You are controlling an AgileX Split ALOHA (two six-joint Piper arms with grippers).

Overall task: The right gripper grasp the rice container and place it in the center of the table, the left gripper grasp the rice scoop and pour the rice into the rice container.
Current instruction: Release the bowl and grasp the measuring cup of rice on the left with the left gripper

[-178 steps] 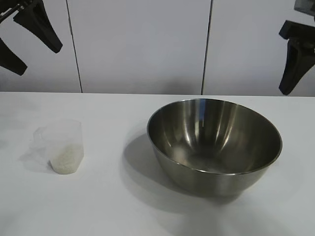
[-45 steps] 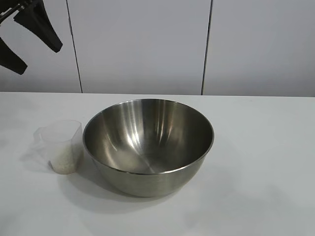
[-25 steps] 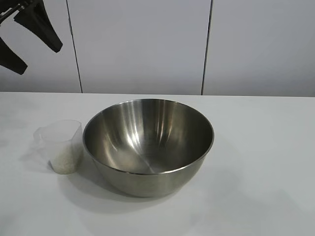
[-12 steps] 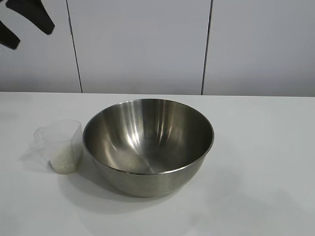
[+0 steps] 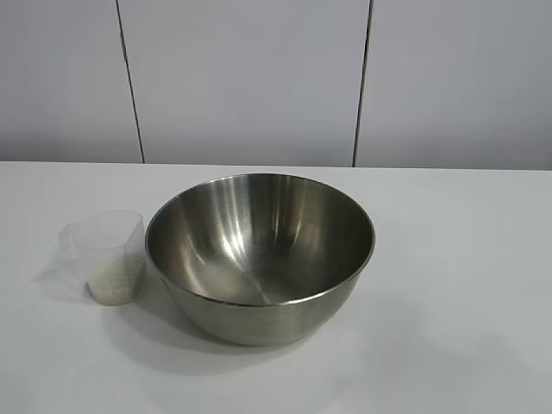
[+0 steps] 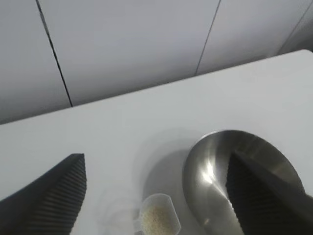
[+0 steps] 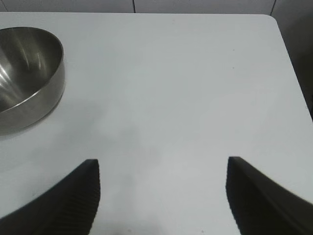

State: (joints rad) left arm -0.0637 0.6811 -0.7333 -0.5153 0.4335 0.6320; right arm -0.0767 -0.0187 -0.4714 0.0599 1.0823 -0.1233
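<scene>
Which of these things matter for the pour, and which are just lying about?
In the job: rice container, rice scoop holding rice, table, left gripper open above the scoop, right gripper open.
Lying about: nothing; only wall panels behind.

Plain pale grey wall panels (image 5: 246, 82) behind, split by thin dark vertical seams (image 5: 362, 82); white worktop (image 5: 457, 259) below, softly lit.

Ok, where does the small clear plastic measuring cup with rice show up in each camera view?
Exterior view: the small clear plastic measuring cup stands at left, beside the big shiny steel bowl.
Left wrist view: cup at the bottom edge, between the open left gripper fingers.
Right wrist view: not in it.
Shared landmark: the steel bowl, in all three views.
</scene>
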